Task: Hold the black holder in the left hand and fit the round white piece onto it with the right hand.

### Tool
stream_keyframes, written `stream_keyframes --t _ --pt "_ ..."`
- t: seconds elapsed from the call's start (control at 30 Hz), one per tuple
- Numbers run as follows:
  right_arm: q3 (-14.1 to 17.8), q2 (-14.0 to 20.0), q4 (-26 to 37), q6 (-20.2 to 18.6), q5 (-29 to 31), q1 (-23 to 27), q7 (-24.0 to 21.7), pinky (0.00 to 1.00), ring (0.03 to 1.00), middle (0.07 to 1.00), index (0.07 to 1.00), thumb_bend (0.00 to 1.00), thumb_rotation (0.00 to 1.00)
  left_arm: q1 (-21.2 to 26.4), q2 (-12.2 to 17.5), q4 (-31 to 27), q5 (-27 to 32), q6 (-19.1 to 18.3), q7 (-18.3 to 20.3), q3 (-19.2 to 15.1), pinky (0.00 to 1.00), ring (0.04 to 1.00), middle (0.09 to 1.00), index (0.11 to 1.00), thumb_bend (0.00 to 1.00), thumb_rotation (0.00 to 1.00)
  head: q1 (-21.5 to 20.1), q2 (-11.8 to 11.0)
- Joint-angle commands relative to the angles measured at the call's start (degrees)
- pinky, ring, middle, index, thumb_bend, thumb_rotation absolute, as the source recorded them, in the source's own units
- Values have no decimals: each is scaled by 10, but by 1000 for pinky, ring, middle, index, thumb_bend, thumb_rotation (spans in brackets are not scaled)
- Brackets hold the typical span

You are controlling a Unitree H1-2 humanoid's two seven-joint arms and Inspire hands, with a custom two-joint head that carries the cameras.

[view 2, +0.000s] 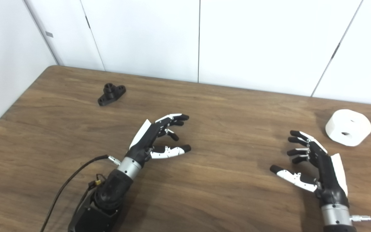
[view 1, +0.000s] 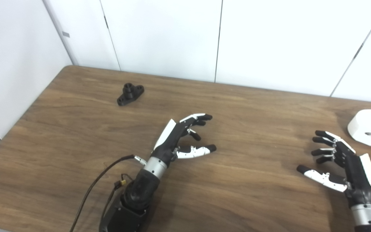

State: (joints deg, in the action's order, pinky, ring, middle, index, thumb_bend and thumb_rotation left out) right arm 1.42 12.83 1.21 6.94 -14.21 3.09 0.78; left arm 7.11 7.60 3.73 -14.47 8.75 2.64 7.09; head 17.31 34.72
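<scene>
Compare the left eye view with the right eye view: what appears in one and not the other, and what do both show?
Only the left eye view cuts off the round white piece at its right edge. Only the right eye view shows that piece whole, plus a cable at the right wrist. Both show the black holder lying far left on the table, and the left hand and right hand open, holding nothing.

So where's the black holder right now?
The small black plastic holder lies untouched at the wooden table's far left, beyond the open left hand.
</scene>
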Motion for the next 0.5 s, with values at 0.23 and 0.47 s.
stream_keyframes --t 0.23,0.47 --pt "10 13 2 17 14 10 0 489 594 731 764 684 220 15 4 -4 10 29 -1 -3 569 711 777 759 682 48 14 -16" --pt "11 8 19 -1 19 5 -2 501 613 742 770 673 183 13 -2 -3 13 21 1 -2 567 716 783 751 700 43 13 -15"
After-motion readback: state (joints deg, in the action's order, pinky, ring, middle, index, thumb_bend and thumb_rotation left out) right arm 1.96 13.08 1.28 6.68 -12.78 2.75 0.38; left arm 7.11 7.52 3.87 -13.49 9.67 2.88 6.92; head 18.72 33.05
